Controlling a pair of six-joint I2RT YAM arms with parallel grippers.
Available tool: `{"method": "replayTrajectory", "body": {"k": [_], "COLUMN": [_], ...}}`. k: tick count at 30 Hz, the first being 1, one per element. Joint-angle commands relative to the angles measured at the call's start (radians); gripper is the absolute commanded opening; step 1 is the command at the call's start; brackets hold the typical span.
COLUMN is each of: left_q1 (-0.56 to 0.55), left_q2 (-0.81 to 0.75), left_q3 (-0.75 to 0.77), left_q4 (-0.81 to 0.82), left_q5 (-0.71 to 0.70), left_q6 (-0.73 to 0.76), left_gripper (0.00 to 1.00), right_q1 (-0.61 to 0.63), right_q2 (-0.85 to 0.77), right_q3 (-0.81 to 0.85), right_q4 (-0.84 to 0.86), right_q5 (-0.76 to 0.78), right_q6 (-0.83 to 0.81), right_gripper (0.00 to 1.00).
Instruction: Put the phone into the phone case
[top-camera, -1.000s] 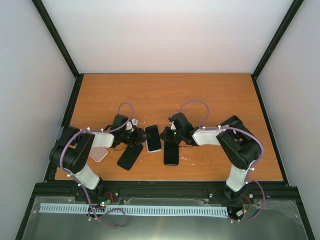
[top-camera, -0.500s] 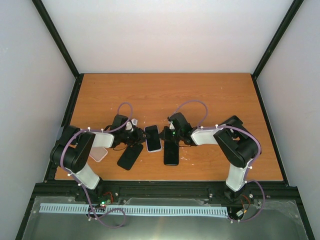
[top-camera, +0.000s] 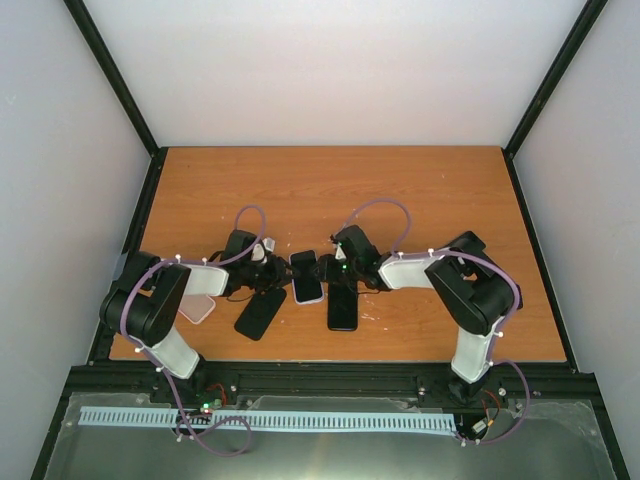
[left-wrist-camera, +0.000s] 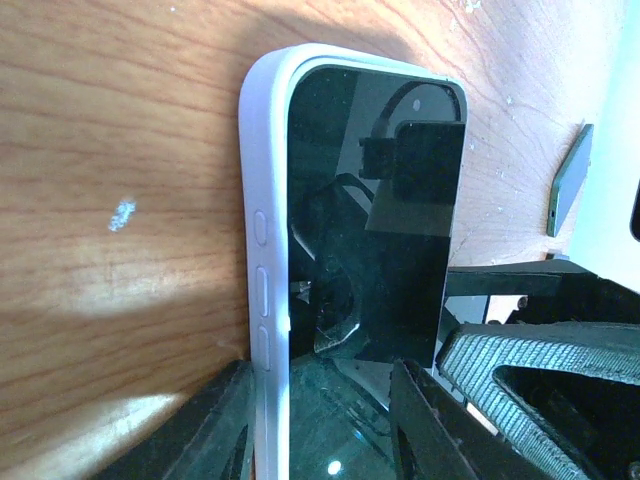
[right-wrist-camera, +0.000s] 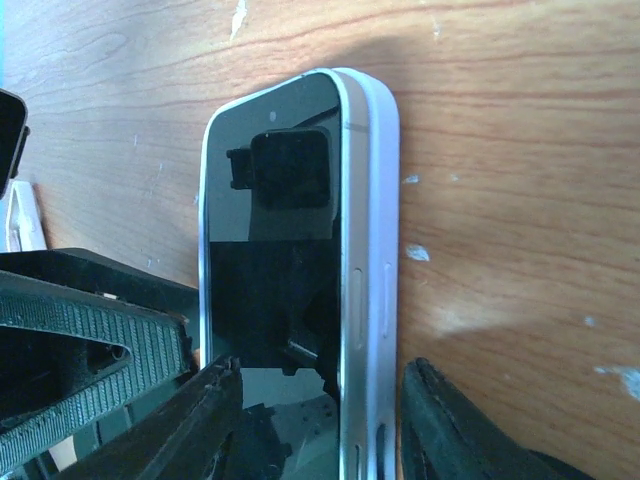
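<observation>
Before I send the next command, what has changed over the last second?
The right gripper opened at the cased phone, its jaws now either side of the phone's end; grip unclear. The left gripper, the cased phone, the left black phone and the right black phone stayed put.

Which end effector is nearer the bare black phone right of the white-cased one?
Right. The right end effector sits beside the black phone; the left end effector is beyond the cased phone.
</observation>
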Motion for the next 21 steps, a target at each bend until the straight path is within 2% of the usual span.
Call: {"method": "replayTrajectory", "body": {"k": [1, 7, 12, 21], "left_q1": [-0.006, -0.006, -0.006, -0.006], "left_q2": [-0.003, 0.006, 0.003, -0.02], "left_q3": [-0.016, -0.039, -0.048, -0.064], "left_q4": [-0.023, 0.035, 0.045, 0.063], "left_q5": [-0.033, 0.011, 0.018, 0.033], "left_q6": [0.023, -0.001, -0.006, -0.016], "left_gripper": [0.38, 0.35, 0.34, 0.35], "right_q1": [0.009, 0.004, -0.003, -0.004], "right_q2": [0.05, 0.049, 0.028, 0.044], "right_q3": [0.017, 0.012, -0.052, -0.094], "right_q4": [0.002, 0.14, 0.373, 0.634], "right_q5": [-0.029, -0.177, -0.28, -0.351], "right_q6": [0.003, 0.044, 0.176, 0.343], "right_gripper": [0.44, 0.45, 0.45, 0.45]}}
